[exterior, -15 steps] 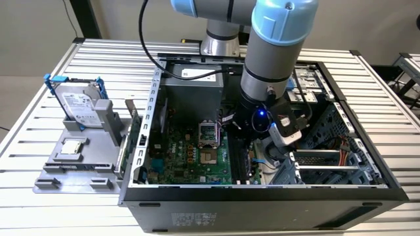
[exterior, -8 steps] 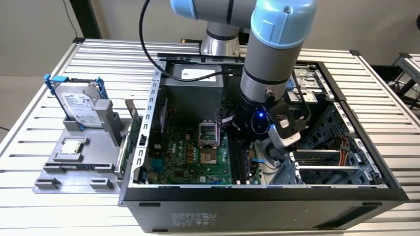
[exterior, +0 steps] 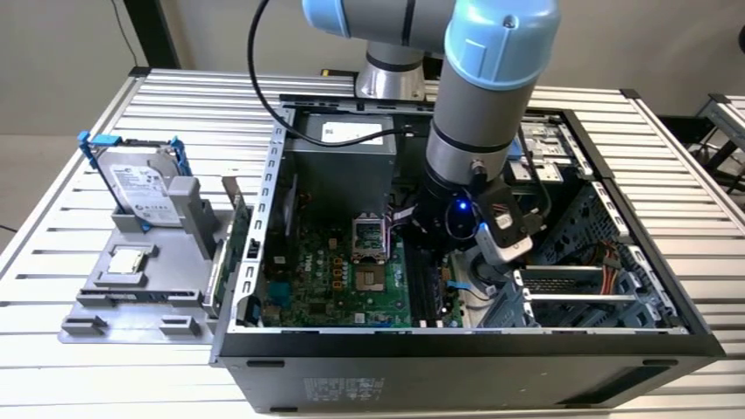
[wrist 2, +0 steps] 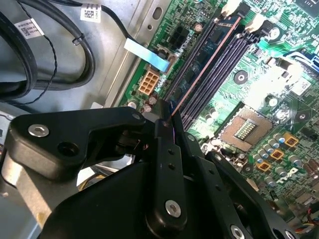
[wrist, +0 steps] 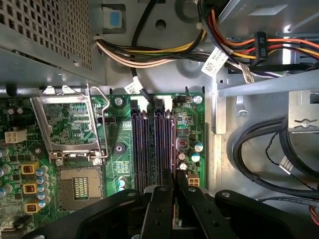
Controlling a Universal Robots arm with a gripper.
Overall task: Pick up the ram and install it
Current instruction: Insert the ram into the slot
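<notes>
Work table (exterior: 105, 384), ribbed light-metal top: bearing an open black computer case (exterior: 466, 349) lying on its side, motherboard facing up. Just beside the case, toward the exterior view's left, a grey parts holder (exterior: 128, 305) is sitting flat, carrying an upright hard drive (exterior: 140, 188) and a small square chip (exterior: 126, 260).
</notes>
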